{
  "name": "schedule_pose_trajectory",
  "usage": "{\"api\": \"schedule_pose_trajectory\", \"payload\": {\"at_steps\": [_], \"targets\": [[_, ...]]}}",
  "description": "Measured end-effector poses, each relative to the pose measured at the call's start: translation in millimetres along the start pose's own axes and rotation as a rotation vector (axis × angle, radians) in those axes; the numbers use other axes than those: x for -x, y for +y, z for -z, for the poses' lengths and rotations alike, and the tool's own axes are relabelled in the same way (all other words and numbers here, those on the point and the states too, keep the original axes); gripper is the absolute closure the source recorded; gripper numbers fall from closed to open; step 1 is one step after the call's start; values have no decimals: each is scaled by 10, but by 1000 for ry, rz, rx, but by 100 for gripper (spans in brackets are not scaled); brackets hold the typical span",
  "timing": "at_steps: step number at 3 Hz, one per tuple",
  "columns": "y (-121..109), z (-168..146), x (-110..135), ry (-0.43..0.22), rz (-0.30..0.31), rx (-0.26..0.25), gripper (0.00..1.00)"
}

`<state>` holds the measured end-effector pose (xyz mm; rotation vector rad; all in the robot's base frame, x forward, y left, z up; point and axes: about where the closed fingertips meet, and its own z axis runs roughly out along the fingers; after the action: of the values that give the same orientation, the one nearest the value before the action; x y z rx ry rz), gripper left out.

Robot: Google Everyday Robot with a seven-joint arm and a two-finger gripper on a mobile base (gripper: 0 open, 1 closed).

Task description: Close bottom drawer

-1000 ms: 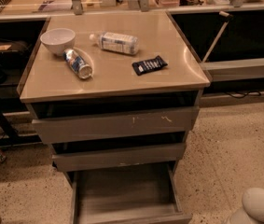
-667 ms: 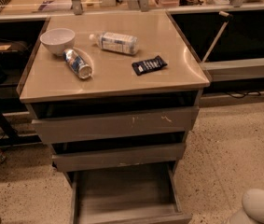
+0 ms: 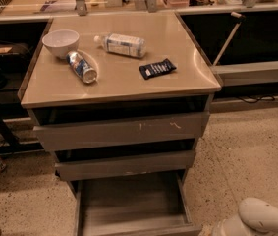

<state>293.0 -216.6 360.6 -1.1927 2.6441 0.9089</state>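
Observation:
The bottom drawer (image 3: 131, 205) of the grey metal cabinet stands pulled far out, and its shallow grey tray inside is bare. Its low front runs along the bottom edge of the view. Above it the middle drawer (image 3: 126, 165) is out a little, and the widest top drawer (image 3: 121, 131), with pale scratch marks, is also out a little. My gripper is out of view. Only a white rounded part of my arm (image 3: 259, 220) shows at the bottom right, to the right of the open bottom drawer and apart from it.
On the cabinet top (image 3: 187, 82) are a white bowl (image 3: 61, 42), a can lying on its side (image 3: 82, 67), a plastic bottle lying down (image 3: 121, 44) and a black snack packet (image 3: 157, 68). Dark shelving flanks the cabinet. The floor (image 3: 246, 151) is speckled.

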Motion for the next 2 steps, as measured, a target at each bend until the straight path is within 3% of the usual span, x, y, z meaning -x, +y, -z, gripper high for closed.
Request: {"api": "schedule_pose_trajectory", "payload": {"at_steps": [1, 2], "targets": [[-123, -216, 90, -27, 16, 25, 100], [-127, -235, 87, -29, 15, 27, 100]]}}
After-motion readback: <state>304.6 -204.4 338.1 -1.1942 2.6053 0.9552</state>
